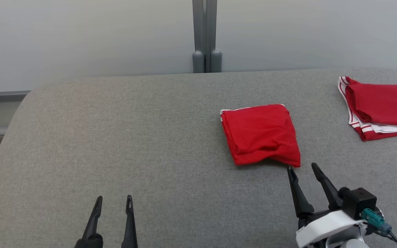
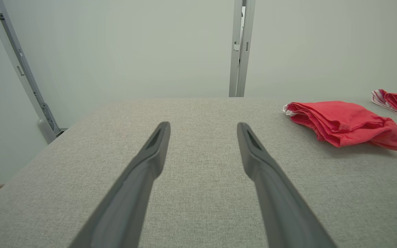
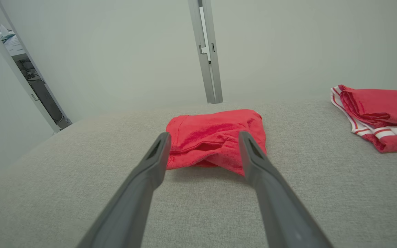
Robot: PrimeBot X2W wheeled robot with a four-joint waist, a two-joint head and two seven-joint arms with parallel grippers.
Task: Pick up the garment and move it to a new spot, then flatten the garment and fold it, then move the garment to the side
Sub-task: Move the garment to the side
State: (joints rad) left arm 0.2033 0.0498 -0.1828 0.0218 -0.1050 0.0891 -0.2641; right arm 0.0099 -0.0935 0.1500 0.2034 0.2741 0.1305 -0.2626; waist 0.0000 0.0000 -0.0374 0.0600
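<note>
A red garment (image 1: pixel 261 133) lies folded in a compact square on the grey table, right of centre; it also shows in the left wrist view (image 2: pixel 345 124) and the right wrist view (image 3: pixel 215 137). My right gripper (image 1: pixel 302 167) stands open just in front of the garment's near right corner, fingers pointing at it, apart from the cloth. In the right wrist view, the garment's near edge sits between and just beyond the right gripper (image 3: pixel 202 137) fingertips. My left gripper (image 1: pixel 114 198) is open at the lower left over bare table, far from the garment, seen too in its own view (image 2: pixel 202 125).
A second folded red garment with white stripes (image 1: pixel 379 106) lies at the table's far right edge. The grey fabric table (image 1: pixel 115 137) has rounded far corners. A grey post (image 1: pixel 204 34) stands against the pale wall behind.
</note>
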